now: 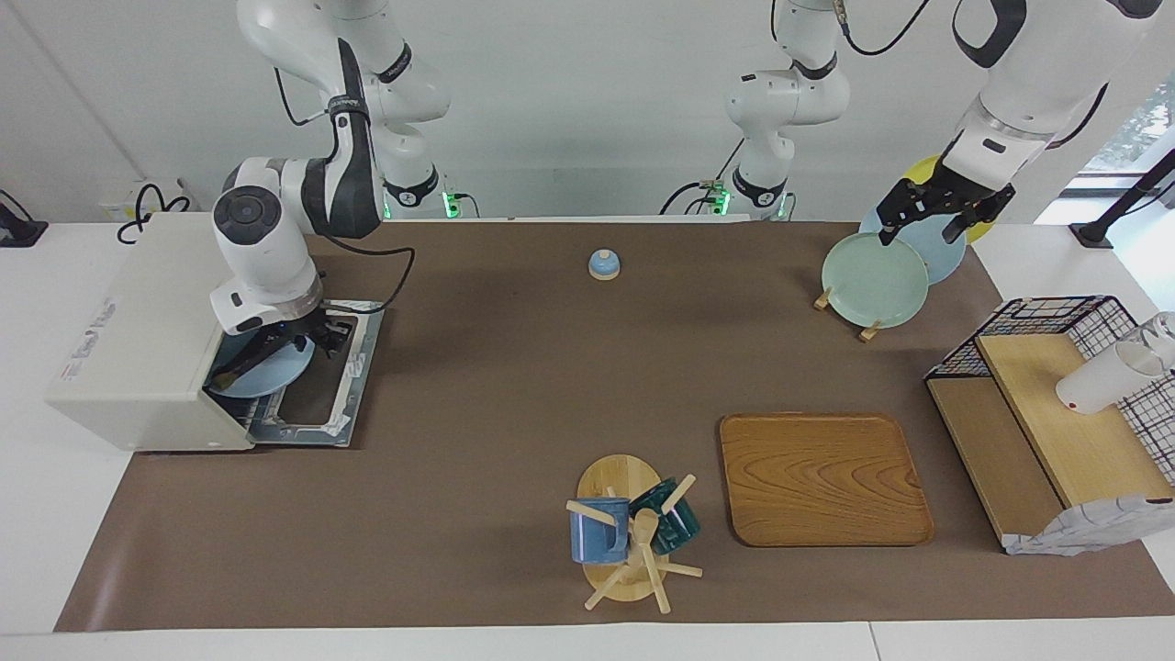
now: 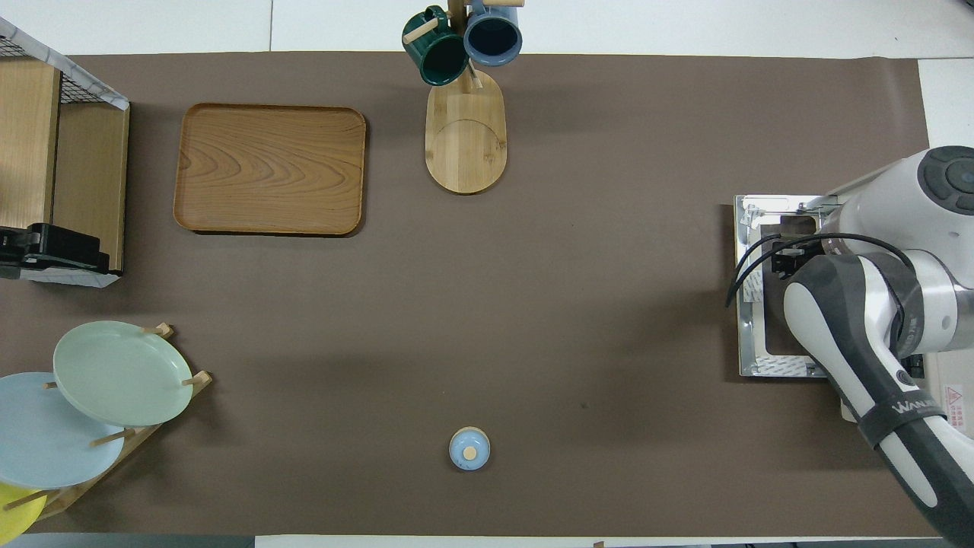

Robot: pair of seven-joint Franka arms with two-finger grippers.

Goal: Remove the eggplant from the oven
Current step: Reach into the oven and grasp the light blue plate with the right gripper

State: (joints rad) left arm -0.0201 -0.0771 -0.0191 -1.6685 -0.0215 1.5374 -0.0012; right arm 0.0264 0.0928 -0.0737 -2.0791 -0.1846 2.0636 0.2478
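Note:
The off-white oven (image 1: 138,349) stands at the right arm's end of the table, its door (image 1: 353,386) folded down flat. In its mouth a light blue plate (image 1: 275,375) carries the dark eggplant (image 1: 240,367), tan stem tip pointing into the oven. My right gripper (image 1: 289,344) reaches down into the oven mouth, right at the eggplant's outer end. In the overhead view the right arm hides the eggplant and most of the oven; only the door (image 2: 749,335) shows. My left gripper (image 1: 923,229) waits open above the plate rack; it also shows in the overhead view (image 2: 46,251).
A plate rack with a green plate (image 1: 872,280) stands near the left arm. A wooden tray (image 1: 822,477), a mug tree (image 1: 633,532), a small blue knobbed lid (image 1: 603,264) and a wire shelf (image 1: 1056,413) with a white cup (image 1: 1102,376) are on the table.

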